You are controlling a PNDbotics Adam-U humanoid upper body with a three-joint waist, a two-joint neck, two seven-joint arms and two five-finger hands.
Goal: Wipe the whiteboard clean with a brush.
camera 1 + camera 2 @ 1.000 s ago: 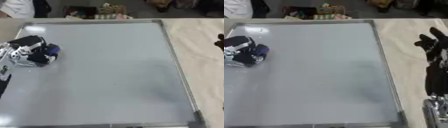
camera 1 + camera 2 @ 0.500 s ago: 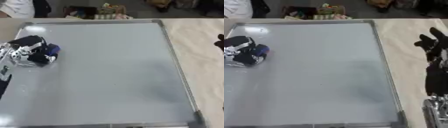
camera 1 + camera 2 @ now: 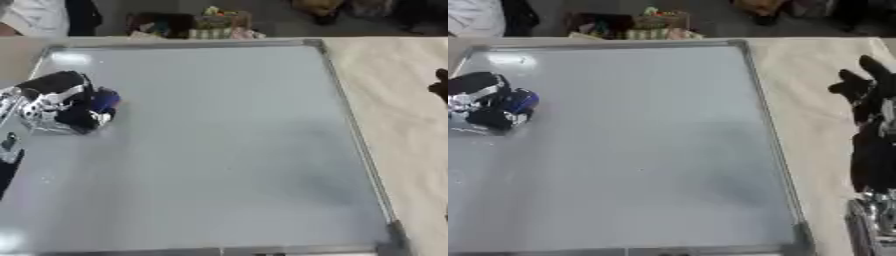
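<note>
A large whiteboard (image 3: 219,150) with a metal frame lies flat on the table and fills most of both views; its surface looks plain grey, with no marks that I can make out. My left hand (image 3: 61,102) rests on the board near its left edge, fingers curled round a blue brush (image 3: 105,99) whose tip pokes out on the right of the hand. My right hand (image 3: 868,90) stays off the board on the cloth at the right, fingers straight and pointing away from me, holding nothing.
A beige cloth (image 3: 402,100) covers the table to the right of the board. Beyond the far edge sit a pile of mixed small items (image 3: 210,22) and a person's white sleeve (image 3: 35,15).
My left hand with the brush has stayed at the board's left edge, shifting hardly at all. The right hand has not moved.
</note>
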